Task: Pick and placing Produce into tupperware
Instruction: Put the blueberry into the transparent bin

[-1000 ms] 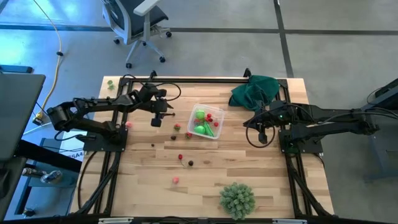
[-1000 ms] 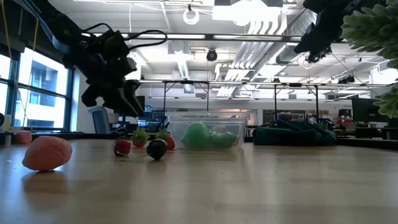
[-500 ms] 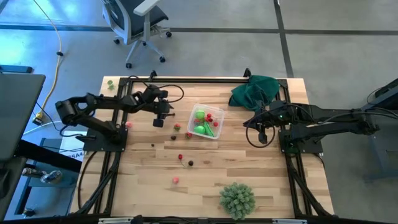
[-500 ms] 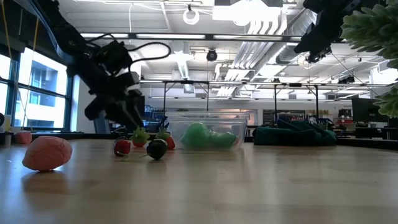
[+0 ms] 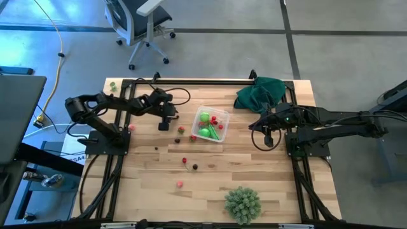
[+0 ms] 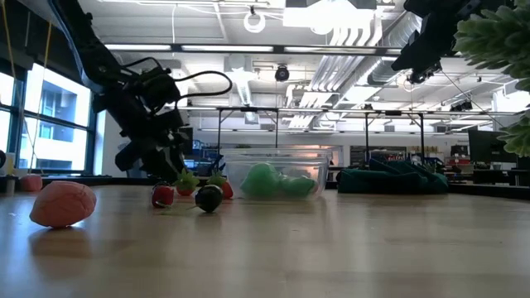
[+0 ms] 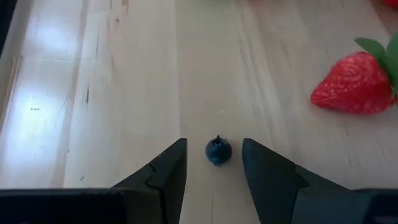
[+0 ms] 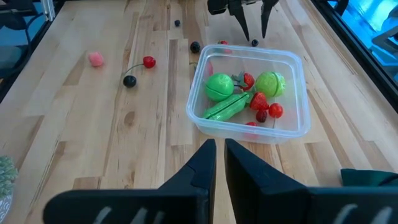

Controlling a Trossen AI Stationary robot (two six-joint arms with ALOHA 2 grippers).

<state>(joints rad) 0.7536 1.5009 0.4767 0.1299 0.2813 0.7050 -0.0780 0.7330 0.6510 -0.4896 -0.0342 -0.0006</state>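
1. The tupperware [image 5: 210, 124] sits near the middle of the tabletop [image 5: 210, 184] in the high view, slightly toward 12 o'clock; no writing or label can be read on it.
2. Inside it lie two round green pieces [image 8: 218, 86], a long green pod [image 8: 227, 109] and several small red pieces [image 8: 275, 111].
3. More produce is loose on the tabletop at the container's 9, 8 and 7 o'clock: a strawberry [image 7: 351, 84], a tiny dark berry [image 7: 218, 150], red and dark cherries [image 8: 148, 61] and a pink piece [image 8: 95, 58].
4. The left gripper [image 5: 163, 124] is low over the tabletop at the container's 9 o'clock, just beside it.
5. Its fingers [image 7: 166, 171] stand apart, one on each side of the dark berry, with a gap on both sides; they hold nothing.
6. The right gripper [image 5: 268, 141] hangs at the container's 3 o'clock, well apart from it.
7. Its fingers [image 8: 202, 163] are nearly together, a narrow slit between them, with nothing held.
8. A dark green cloth [image 5: 262, 92] lies at the container's 2 o'clock, and a pale-green spiky ball [image 5: 242, 203] at 5 o'clock near the tabletop edge.
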